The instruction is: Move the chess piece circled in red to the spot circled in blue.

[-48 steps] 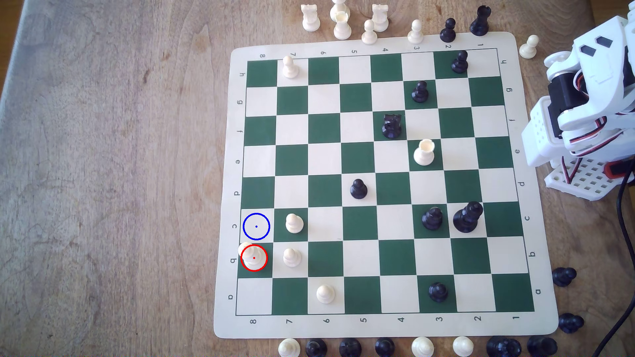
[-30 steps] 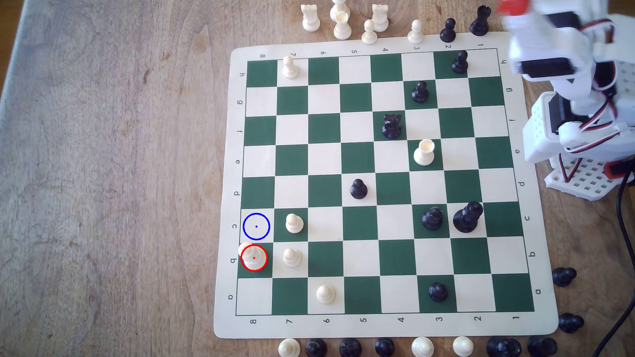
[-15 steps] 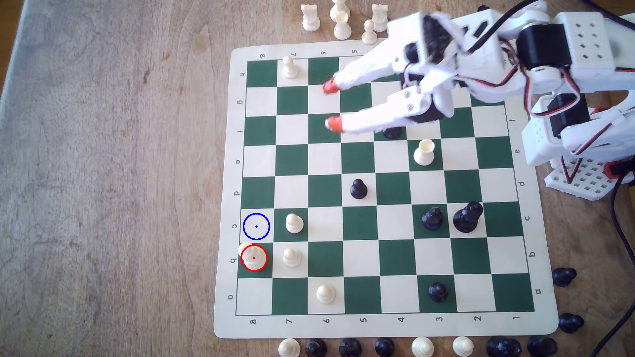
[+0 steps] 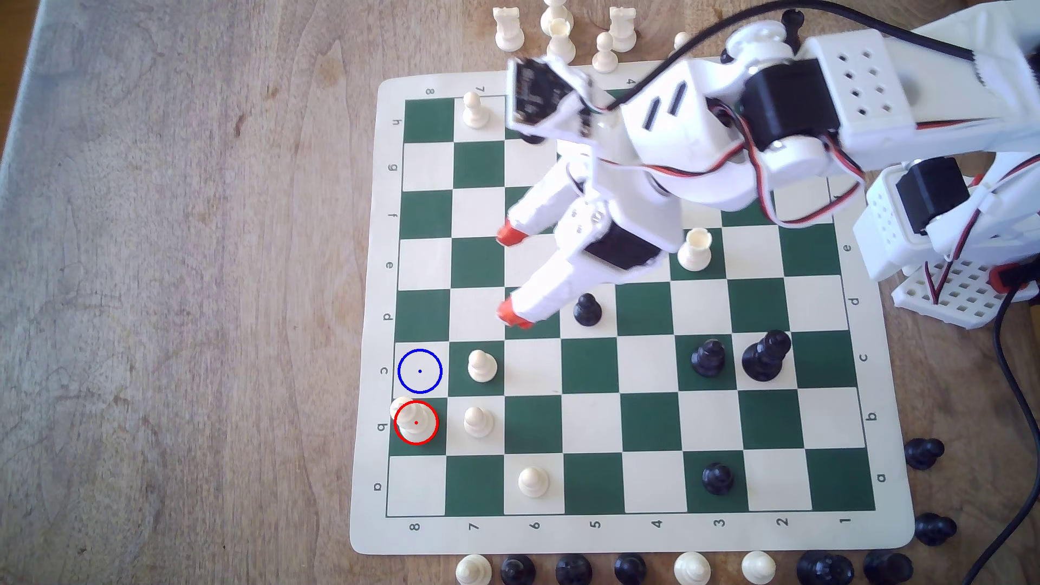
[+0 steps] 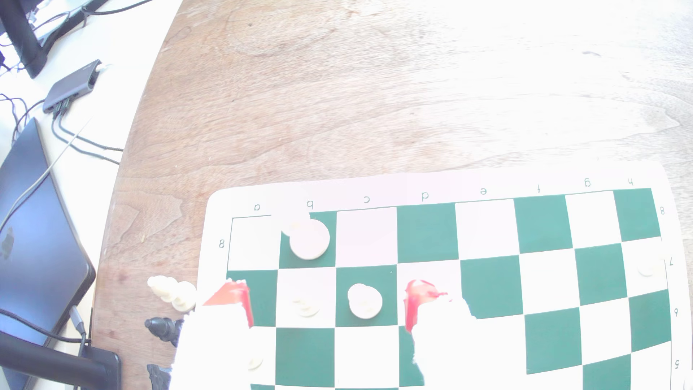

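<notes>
The pincer (image 4: 509, 277) has moved from the board's far rows toward the middle, closer to the chess piece (image 4: 415, 423). The wrist view shows a laptop (image 5: 33, 240) off the tabletop (image 5: 337, 93). The pincer is wide open and holds nothing. The chess piece stands near the board's (image 4: 366, 315) corner, beside the spot (image 4: 420, 371).

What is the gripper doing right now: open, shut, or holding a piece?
White gripper with red fingertips: open, holding nothing, above the green-and-cream board, apart from the tall cream-white plastic chess piece ringed in red.
</notes>
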